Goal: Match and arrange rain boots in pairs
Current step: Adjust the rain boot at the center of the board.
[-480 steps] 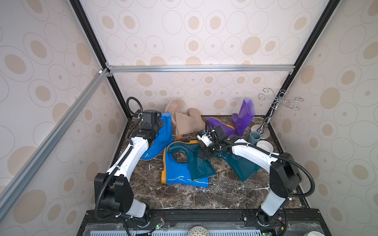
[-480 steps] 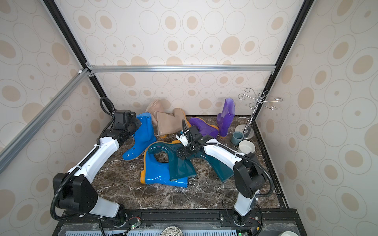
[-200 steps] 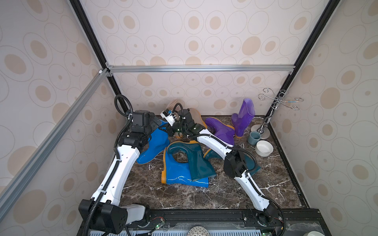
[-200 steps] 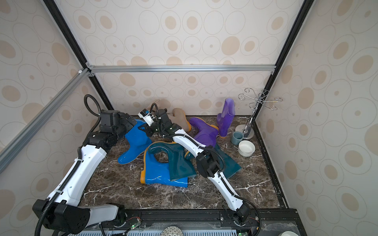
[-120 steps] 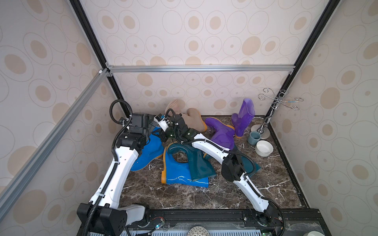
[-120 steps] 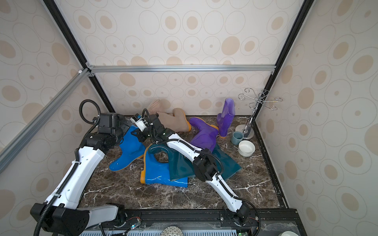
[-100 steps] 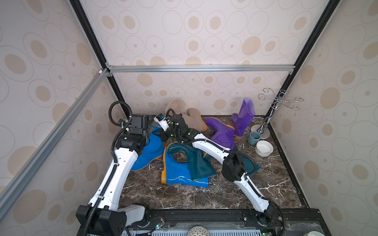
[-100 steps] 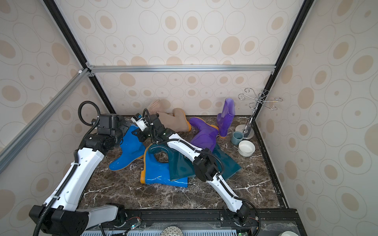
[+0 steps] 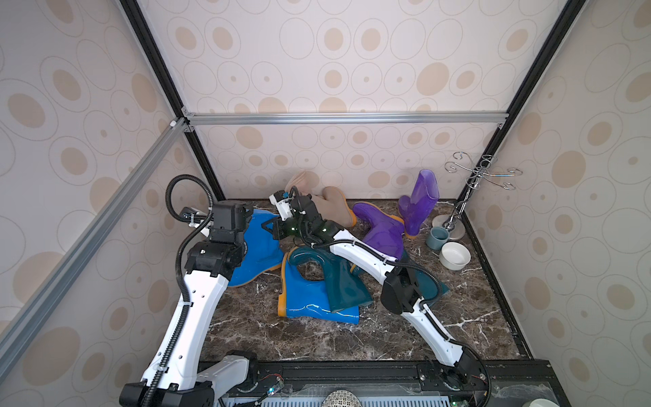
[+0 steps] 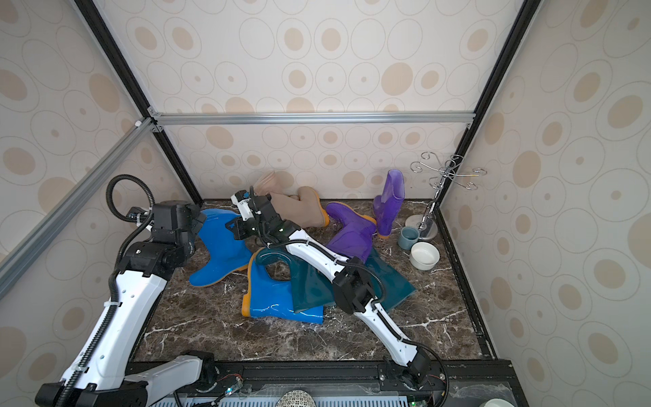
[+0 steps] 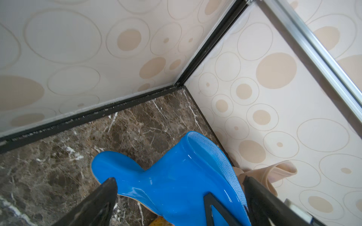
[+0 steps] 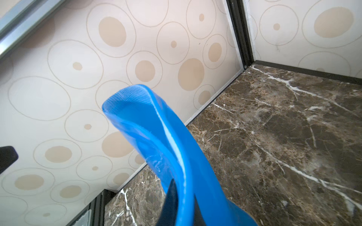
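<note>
As far as the front goes: flat blue boot on its side on the marble floor, dark teal boot lying across its shaft.
hidden bit: second teal boot sits mostly under the right arm's elbow, so only part of it shows.
left gripper: jaws spread wide either side of the other blue boot, not pinching it.
right gripper: clamped on that boot's cuff; the boot's by the left wall.
further back: purple boot lying down, grey-blue cup and white bowl beside it.
very back: upright purple boot; beige boots half hidden behind the right wrist.
changed: a couple seconds back the right arm was over the teal boots, now it's stretched across to the blue cuff.
</note>
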`<state>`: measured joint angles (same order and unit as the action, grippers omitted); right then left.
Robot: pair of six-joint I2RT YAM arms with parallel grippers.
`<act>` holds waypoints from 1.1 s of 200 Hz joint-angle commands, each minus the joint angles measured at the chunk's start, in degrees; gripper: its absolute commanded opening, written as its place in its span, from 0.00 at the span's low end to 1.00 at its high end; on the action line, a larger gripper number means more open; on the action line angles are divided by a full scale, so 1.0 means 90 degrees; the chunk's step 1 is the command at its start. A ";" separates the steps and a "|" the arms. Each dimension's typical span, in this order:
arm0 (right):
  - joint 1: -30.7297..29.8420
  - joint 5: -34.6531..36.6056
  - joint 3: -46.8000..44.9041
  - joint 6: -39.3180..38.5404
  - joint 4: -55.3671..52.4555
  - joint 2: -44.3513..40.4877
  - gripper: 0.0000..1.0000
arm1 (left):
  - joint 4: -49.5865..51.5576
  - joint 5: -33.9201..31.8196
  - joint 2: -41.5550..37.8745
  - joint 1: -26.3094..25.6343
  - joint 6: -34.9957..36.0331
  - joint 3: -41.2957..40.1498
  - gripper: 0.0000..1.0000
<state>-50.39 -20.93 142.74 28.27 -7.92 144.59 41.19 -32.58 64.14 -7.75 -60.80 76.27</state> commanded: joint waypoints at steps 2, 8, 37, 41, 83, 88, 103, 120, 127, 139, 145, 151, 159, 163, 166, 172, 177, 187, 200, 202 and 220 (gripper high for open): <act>0.0001 0.0216 0.0480 0.0715 0.0607 -0.0129 0.00 | -0.0172 -0.0703 -0.0075 0.0031 0.0924 -0.0047 1.00; -0.0004 0.0279 0.0518 0.0737 0.0604 -0.0111 0.00 | -0.0224 -0.0732 -0.0076 0.0031 0.1021 -0.0047 1.00; 0.0001 0.0524 0.0625 0.0954 0.0757 -0.0010 0.00 | -0.0402 -0.0757 0.0023 0.0036 0.1396 0.0088 1.00; 0.0000 0.0538 0.0625 0.0990 0.0834 0.0008 0.00 | -0.0416 -0.0758 0.0045 0.0031 0.1453 0.0112 1.00; 0.0012 0.0708 0.0843 0.1580 0.1837 0.0363 0.00 | -0.0722 -0.0814 0.0060 0.0031 0.1790 -0.0105 1.00; 0.0013 0.0767 0.0911 0.1625 0.1940 0.0424 0.00 | -0.0785 -0.0821 0.0030 0.0031 0.1814 -0.0163 1.00; 0.0013 0.0928 0.1274 0.1658 0.2003 0.0654 0.00 | -0.0894 -0.0766 0.0002 0.0031 0.1852 -0.0196 1.00; 0.0022 0.1119 0.1520 0.1600 0.1891 0.0809 0.00 | -0.1006 -0.0761 0.0048 0.0031 0.1992 -0.0146 1.00; 0.0032 0.1180 0.1436 0.1603 0.1958 0.0806 0.00 | -0.1040 -0.0744 0.0084 0.0031 0.2059 -0.0103 1.00; 0.0059 0.1362 0.1288 0.1580 0.2023 0.0788 0.00 | -0.1088 -0.0662 0.0176 0.0039 0.2140 -0.0026 1.00; 0.0056 0.1469 0.1238 0.1540 0.2016 0.0771 0.00 | -0.1107 -0.0553 0.0236 0.0040 0.2164 0.0026 1.00; 0.0057 0.1561 0.1174 0.1487 0.2063 0.0763 0.00 | -0.1113 -0.0435 0.0309 0.0041 0.2165 0.0082 1.00; 0.0051 0.1700 0.1097 0.1400 0.2072 0.0728 0.00 | -0.1060 -0.0280 0.0452 0.0041 0.2161 0.0204 1.00; 0.0052 0.1783 0.1038 0.1366 0.2082 0.0704 0.00 | -0.0995 -0.0190 0.0533 0.0041 0.2134 0.0303 1.00; 0.0045 0.1857 0.0977 0.1364 0.2097 0.0677 0.00 | -0.0942 -0.0118 0.0618 0.0041 0.2120 0.0393 1.00; 0.0052 0.2020 0.0804 0.1366 0.2162 0.0609 0.00 | -0.0820 0.0003 0.0784 0.0042 0.2114 0.0585 1.00; 0.0050 0.2125 0.0606 0.1354 0.2290 0.0535 0.00 | -0.0703 0.0110 0.0937 0.0036 0.2103 0.0769 1.00; 0.0051 0.2342 0.0139 0.1369 0.2711 0.0358 0.00 | -0.0463 0.0324 0.1236 0.0041 0.2068 0.1141 1.00; 0.0019 0.2740 -0.0427 0.1304 0.3128 0.0111 0.00 | -0.0289 0.0574 0.1557 0.0041 0.2068 0.1520 1.00; 0.0014 0.2788 -0.0498 0.1278 0.3185 0.0087 0.00 | -0.0277 0.0585 0.1587 0.0041 0.2068 0.1568 1.00; -0.0031 0.3171 -0.0693 0.1077 0.3303 -0.0021 0.00 | -0.0211 0.0773 0.1813 0.0038 0.2022 0.1740 1.00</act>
<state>-49.93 0.19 138.50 39.33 13.10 149.84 35.57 -29.50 78.76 -7.70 -43.20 87.96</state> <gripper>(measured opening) 0.070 0.998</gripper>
